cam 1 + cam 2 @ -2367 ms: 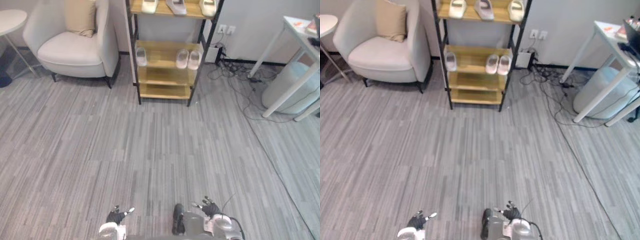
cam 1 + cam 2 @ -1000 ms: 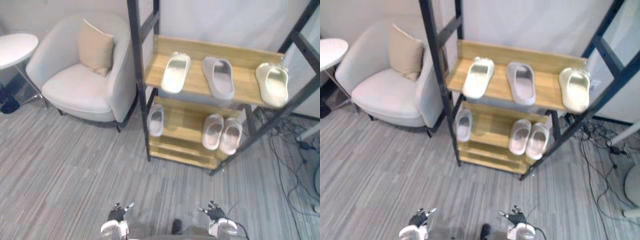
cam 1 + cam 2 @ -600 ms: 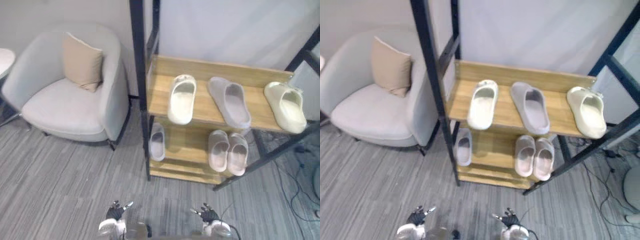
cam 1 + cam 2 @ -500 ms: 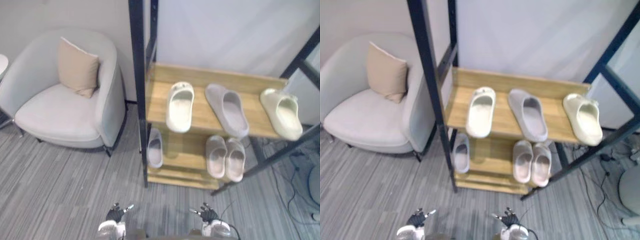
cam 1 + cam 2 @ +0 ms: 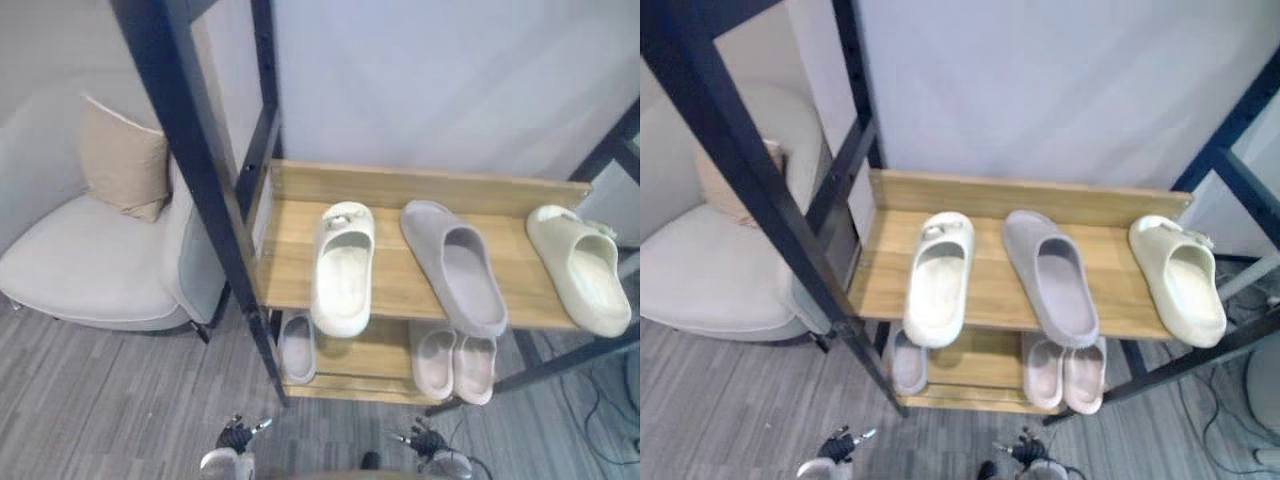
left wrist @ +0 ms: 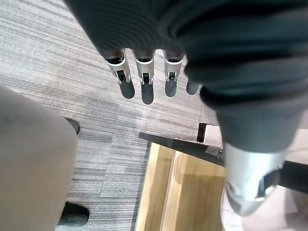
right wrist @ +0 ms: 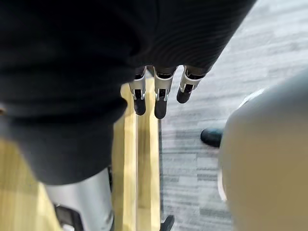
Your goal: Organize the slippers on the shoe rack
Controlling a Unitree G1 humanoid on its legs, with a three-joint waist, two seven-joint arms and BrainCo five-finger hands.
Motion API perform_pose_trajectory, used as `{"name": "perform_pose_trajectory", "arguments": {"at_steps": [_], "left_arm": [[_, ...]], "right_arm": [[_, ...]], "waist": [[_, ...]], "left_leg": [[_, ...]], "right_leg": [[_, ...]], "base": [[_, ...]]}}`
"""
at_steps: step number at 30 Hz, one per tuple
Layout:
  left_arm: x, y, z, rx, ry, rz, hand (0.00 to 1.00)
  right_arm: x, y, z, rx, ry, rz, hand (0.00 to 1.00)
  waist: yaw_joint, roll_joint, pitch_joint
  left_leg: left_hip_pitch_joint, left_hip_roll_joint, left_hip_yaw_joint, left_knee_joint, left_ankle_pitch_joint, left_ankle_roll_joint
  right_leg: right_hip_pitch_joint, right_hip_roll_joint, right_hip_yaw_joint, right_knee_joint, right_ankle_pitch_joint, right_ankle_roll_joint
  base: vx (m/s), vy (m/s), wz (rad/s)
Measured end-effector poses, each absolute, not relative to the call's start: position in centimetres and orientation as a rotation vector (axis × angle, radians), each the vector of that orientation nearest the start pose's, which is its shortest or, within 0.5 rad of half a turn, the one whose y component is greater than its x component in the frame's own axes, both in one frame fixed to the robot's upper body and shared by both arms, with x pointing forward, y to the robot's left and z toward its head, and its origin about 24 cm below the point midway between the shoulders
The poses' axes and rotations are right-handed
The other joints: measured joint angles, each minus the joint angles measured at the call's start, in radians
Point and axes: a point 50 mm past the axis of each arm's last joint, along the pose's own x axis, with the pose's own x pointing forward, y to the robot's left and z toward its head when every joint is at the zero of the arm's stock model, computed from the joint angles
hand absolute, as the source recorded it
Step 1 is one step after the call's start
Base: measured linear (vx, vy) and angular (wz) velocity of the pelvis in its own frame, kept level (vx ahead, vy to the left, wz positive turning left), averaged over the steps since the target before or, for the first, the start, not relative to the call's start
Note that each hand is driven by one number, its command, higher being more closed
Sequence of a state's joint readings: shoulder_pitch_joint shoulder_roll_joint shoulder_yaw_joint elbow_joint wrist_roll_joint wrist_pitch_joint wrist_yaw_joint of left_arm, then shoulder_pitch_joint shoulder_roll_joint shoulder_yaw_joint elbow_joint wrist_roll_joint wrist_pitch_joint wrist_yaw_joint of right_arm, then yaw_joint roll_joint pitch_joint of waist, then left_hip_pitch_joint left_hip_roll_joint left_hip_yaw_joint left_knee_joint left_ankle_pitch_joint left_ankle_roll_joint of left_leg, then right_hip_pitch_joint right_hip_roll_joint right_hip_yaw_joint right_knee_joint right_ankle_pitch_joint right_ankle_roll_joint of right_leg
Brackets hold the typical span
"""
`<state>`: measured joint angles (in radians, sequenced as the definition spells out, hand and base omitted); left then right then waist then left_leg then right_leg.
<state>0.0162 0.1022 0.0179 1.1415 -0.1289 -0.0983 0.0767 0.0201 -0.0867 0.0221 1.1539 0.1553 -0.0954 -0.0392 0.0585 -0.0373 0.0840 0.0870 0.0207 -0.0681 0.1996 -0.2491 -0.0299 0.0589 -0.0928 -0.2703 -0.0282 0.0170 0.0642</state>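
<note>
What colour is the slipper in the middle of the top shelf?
The middle slipper is pale grey-lilac, clearest in the left eye view.

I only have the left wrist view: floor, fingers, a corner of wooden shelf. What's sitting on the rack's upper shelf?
Observer: Three single slippers lie on the upper wooden shelf: a cream foam slipper at left, a grey foam slipper in the middle, a second cream slipper at right.
Operator: So the cream ones aren't paired?
Observer: No, the grey one lies between them.
Operator: Right hand free?
Observer: Yes, the right hand hangs low, fingers straight, holding nothing.
</note>
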Motion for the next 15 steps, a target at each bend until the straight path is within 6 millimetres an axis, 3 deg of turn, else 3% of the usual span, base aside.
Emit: {"name": "perform_pose_trajectory", "arguments": {"at_steps": [3,8,15], "left_arm": [[11.0,19.5,-15.9,0.020,1.050,0.211,0.00],[11.9,18.6,-15.8,0.038,1.033,0.160,0.00],[11.6,18.6,-15.9,0.055,1.047,0.149,0.00]], "right_arm": [[10.3,-18.6,-16.3,0.022,1.077,-0.167,0.00],[10.7,-19.6,-16.0,0.015,1.055,-0.197,0.00],[10.7,-19.8,-16.0,0.032,1.046,-0.221,0.00]], "waist": [[-0.004,0.006,0.003],[-0.005,0.041,0.027],[-0.011,0.044,0.028]], "left_leg": [[-0.014,0.000,-0.025,0.021,-0.005,-0.008],[-0.014,0.000,-0.015,0.032,-0.005,-0.008],[-0.010,-0.004,0.031,0.013,-0.005,-0.008]], "right_leg": [[0.020,0.001,-0.029,-0.014,0.000,0.000],[0.027,-0.005,-0.042,-0.013,0.000,0.000],[0.004,-0.003,0.019,-0.014,0.005,0.005]], "base": [[0.03,-0.031,0.26],[0.01,-0.004,0.10],[-0.05,0.009,-0.22]]}}
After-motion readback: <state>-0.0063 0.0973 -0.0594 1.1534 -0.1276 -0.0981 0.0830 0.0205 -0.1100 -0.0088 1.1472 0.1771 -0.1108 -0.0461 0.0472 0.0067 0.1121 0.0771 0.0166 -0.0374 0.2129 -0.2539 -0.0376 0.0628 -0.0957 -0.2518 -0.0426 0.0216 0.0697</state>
